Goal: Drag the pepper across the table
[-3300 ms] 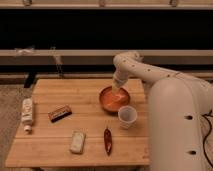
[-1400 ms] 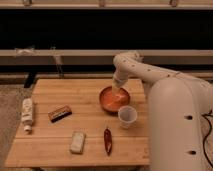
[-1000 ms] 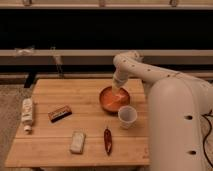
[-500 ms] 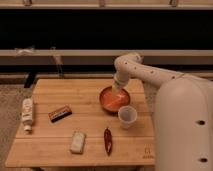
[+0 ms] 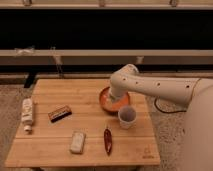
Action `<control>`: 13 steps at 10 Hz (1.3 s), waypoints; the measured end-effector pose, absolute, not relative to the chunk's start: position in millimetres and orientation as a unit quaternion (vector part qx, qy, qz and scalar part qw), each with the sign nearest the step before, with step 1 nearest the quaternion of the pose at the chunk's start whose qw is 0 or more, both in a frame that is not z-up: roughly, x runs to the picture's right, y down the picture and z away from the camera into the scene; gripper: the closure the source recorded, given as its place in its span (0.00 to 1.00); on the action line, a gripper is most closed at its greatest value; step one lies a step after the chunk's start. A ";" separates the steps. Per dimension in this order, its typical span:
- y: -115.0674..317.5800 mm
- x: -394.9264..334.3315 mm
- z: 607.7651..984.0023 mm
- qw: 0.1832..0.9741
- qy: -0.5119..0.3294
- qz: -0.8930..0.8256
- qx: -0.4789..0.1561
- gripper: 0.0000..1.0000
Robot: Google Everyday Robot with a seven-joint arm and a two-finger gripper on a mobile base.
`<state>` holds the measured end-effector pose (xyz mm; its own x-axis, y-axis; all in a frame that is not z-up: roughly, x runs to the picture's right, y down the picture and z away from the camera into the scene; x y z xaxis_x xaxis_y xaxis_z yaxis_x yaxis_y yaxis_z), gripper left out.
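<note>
Table [image 5: 75,92], light plank top. Pepper [image 5: 107,140] lies flat at 5 o'clock from table centre, long axis running 12 to 6, touching nothing. Cup [image 5: 127,116] stands at its 1 o'clock, near. Gripper [image 5: 116,98] hangs over the orange-red bowl [image 5: 103,99] at 2 o'clock, well apart from the pepper; whether it is spread or closed is unreadable. Brown bar [image 5: 60,113] sits at 9 o'clock.

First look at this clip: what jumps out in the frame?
The big white arm reaching in from the right dominates, with its gripper hanging over the orange-red bowl on the right side of the table. Next comes the dark red pepper, lying apart near the front edge, front-left of the white cup.
</note>
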<state>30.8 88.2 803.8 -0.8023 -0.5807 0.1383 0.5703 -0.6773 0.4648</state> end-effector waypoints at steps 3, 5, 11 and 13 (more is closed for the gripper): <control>123.9 11.7 757.9 0.280 -0.237 -0.930 0.018 0.54; 141.3 5.5 745.4 0.271 -0.237 -0.933 0.015 0.49; 157.2 0.8 800.9 0.271 -0.286 -0.919 -0.007 0.20; 156.4 0.9 811.5 0.278 -0.292 -0.915 -0.014 0.20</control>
<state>0.9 156.4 811.5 -0.8456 -0.4994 0.1886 0.5164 -0.6754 0.5265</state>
